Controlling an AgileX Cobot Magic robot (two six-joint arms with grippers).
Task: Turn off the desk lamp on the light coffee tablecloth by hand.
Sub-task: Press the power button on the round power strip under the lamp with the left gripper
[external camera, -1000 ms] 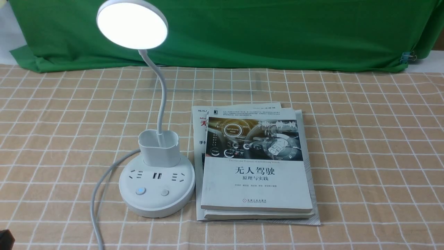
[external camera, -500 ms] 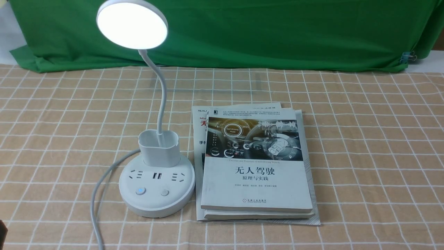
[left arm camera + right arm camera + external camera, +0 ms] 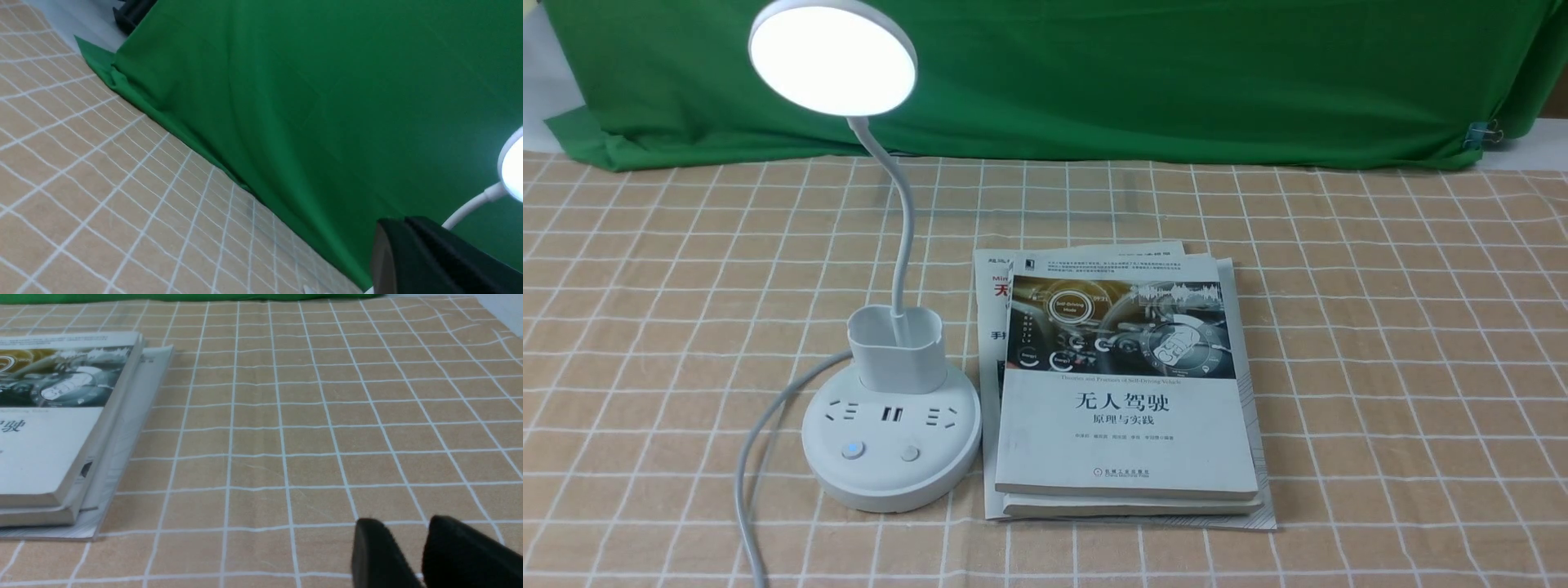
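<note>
The desk lamp [image 3: 890, 445] stands on the light coffee tablecloth [image 3: 1380, 327], left of the middle of the table [image 3: 1535, 153] and towards its near edge. Its round base [image 3: 890, 482] sits flat. Sockets run across the top of the base, and nearer the near edge are two buttons: the left button [image 3: 853, 450] glows blue and the right button [image 3: 910, 453] is unlit. The cup-shaped holder [image 3: 897, 347] rises from the back of the base. The thin neck [image 3: 903, 237] curves up out of the holder to the disc head [image 3: 833, 57], which is lit bright white and faces the near edge. The white cord [image 3: 747, 482] leaves the left of the base and loops off over the near edge.

A stack of books [image 3: 1127, 392] lies just beside the base on its right; I cannot tell whether they touch. A green backdrop cloth [image 3: 1135, 73] hangs along the far edge.

In the left wrist view, the left gripper [image 3: 404, 222] has its black fingers pressed together with no gap and nothing between them. The lit lamp head shows at that picture's border, against the green cloth. In the right wrist view, the right gripper [image 3: 412, 526] hovers over bare tablecloth to the right of the books. Its fingers are parted by a narrow gap and hold nothing.
</note>
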